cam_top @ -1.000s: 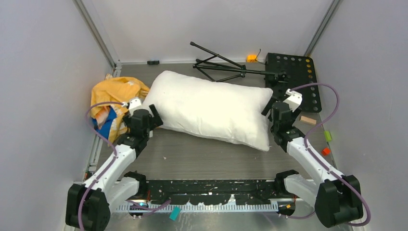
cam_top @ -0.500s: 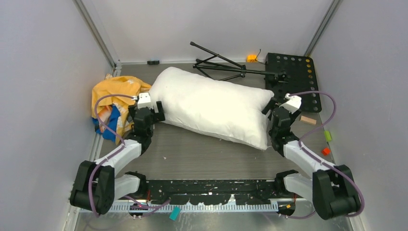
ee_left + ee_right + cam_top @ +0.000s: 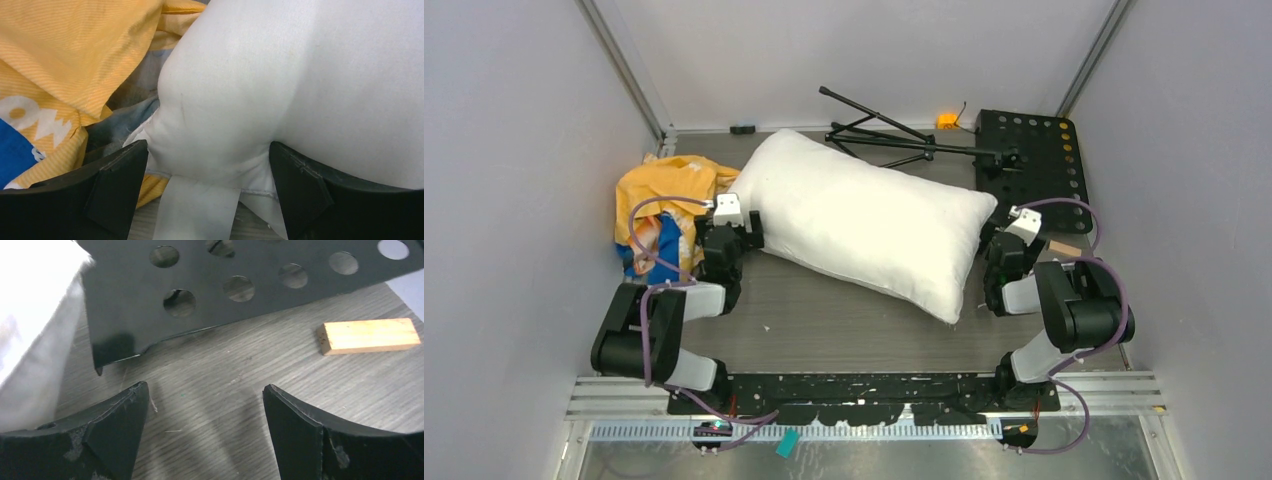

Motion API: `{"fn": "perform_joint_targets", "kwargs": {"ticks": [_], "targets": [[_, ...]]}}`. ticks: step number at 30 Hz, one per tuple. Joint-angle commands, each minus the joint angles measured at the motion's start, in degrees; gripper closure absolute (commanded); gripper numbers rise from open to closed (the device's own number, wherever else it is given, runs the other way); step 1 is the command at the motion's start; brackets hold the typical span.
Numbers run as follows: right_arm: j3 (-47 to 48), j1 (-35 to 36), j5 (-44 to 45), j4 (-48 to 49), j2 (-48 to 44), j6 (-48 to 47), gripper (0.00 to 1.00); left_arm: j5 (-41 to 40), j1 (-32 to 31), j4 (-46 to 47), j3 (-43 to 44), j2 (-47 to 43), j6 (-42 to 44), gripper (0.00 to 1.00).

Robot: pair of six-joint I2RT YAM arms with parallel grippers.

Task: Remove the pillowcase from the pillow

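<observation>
The plump white pillow lies bare and slanted across the middle of the table. The orange-yellow pillowcase lies crumpled at the left wall, off the pillow. My left gripper is open at the pillow's left corner. That corner bulges between the jaws, which stand wide apart and do not pinch it. The pillowcase shows to the left there. My right gripper is open and empty over bare table, just right of the pillow's right end.
A black perforated plate and a folded black stand lie at the back right. A small wooden block lies right of the right gripper. Green and red small pieces sit by the right wall.
The left gripper has shifted slightly toward the back and the right one has lowered toward the table. The pillow's left end has shifted toward the back and its right end toward the front. Both grippers stay open.
</observation>
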Motion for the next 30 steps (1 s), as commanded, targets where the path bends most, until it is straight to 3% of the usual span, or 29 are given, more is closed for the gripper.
{"fn": "perform_joint_targets", "kwargs": {"ticks": [1,3,6,8,10,11,30], "targets": [[1.35,-0.59,-4.30,7.45,0.13,-1.39,0.11,5.01,2.84,17.33,-2.63,10.62,4.95,0.06],[2.06,-1.16,-5.40,4.60,-0.23,-0.81,0.11,7.09,3.42,8.33,-0.79,8.10,3.73,0.03],[2.72,-1.92,-6.88,3.52,-0.13,-0.49,0.12,8.18,4.40,13.53,-1.63,9.85,3.89,0.06],[2.83,-2.28,-7.64,3.60,0.02,-0.43,0.12,8.58,4.44,9.19,-0.86,8.39,3.40,0.01],[2.72,-2.33,-7.61,3.72,-0.11,-0.43,0.15,8.25,4.42,12.11,-1.46,9.09,3.73,0.00],[2.58,-2.34,-7.54,3.92,-0.12,-0.43,0.10,8.18,4.44,12.81,-1.61,9.43,3.85,0.00],[2.28,-2.25,-7.75,4.42,-0.26,-0.72,0.06,9.39,4.97,10.61,-0.83,9.10,3.53,0.00]]}}
